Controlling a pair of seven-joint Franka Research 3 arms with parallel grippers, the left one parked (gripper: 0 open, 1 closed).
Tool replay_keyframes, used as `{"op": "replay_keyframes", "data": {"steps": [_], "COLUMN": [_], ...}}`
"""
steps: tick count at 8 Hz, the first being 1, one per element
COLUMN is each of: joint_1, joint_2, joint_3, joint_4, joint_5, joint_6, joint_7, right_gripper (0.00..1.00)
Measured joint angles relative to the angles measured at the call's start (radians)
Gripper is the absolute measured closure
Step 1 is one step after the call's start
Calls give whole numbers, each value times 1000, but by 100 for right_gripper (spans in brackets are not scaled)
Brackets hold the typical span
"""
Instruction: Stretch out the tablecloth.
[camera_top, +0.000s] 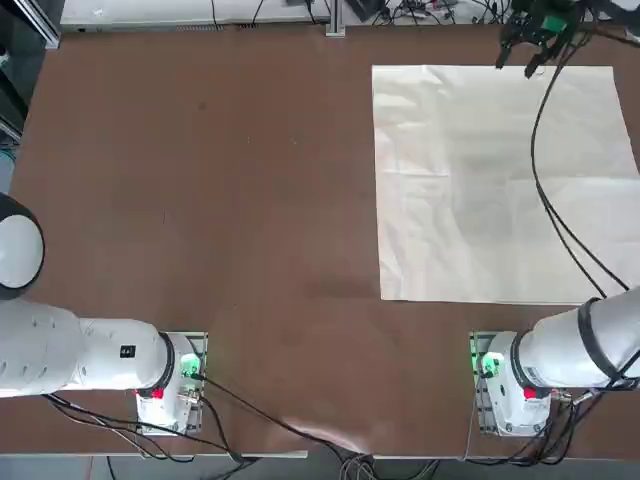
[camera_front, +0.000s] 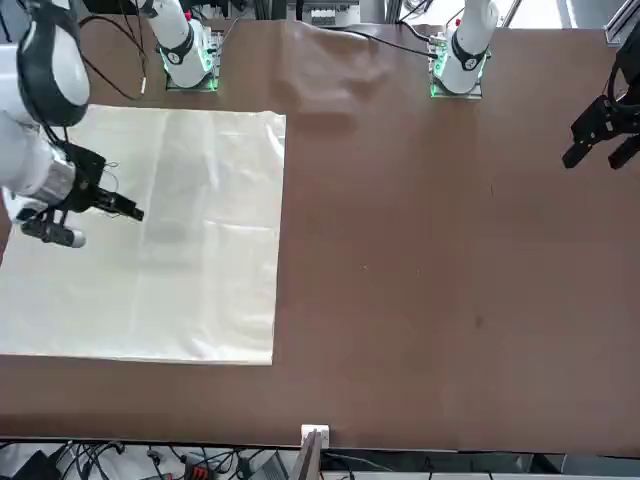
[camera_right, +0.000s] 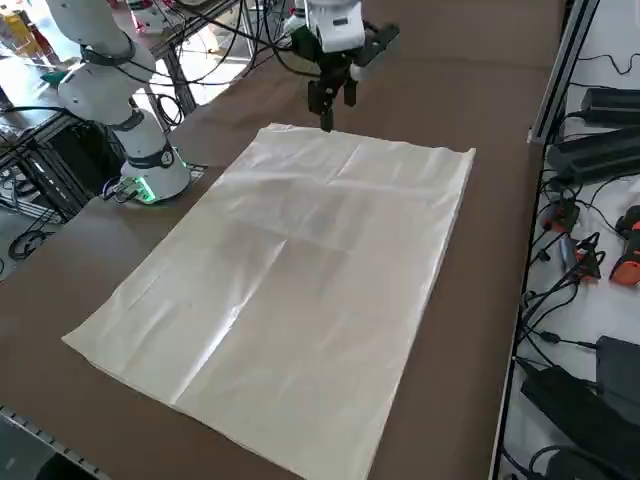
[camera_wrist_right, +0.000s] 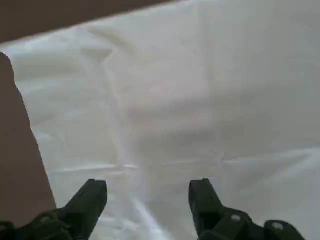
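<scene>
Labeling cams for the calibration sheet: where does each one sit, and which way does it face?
Top: overhead, looking down; both arm bases at the near edge, right end effector at the tablecloth's far edge.
Front: across the table, facing the robot; right arm at picture left.
Right side: raised at the robot's right, looking diagonally across; right arm base and end effector show.
Right wrist: on the right arm, aimed at the cloth; two spread fingers show.
Shared: every view shows the tablecloth.

I am counting one tablecloth (camera_top: 500, 185) lying on one desk (camera_top: 200, 200), and one claw (camera_wrist_right: 148, 192) of mine hanging over it, fingers apart.
</scene>
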Motion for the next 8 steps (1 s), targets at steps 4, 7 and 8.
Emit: {"op": "replay_keyframes", "data": {"steps": [4,7,8], "joint_1": [4,8,8], "joint_2": [-1,4,3], "joint_3": [-5,2,2], "joint_4": [210,215,215], "joint_5": [-115,-134,-135], "joint_6": [-41,-55,-69], "joint_7": [-54,-131,-135], "right_gripper": [0,0,0]}}
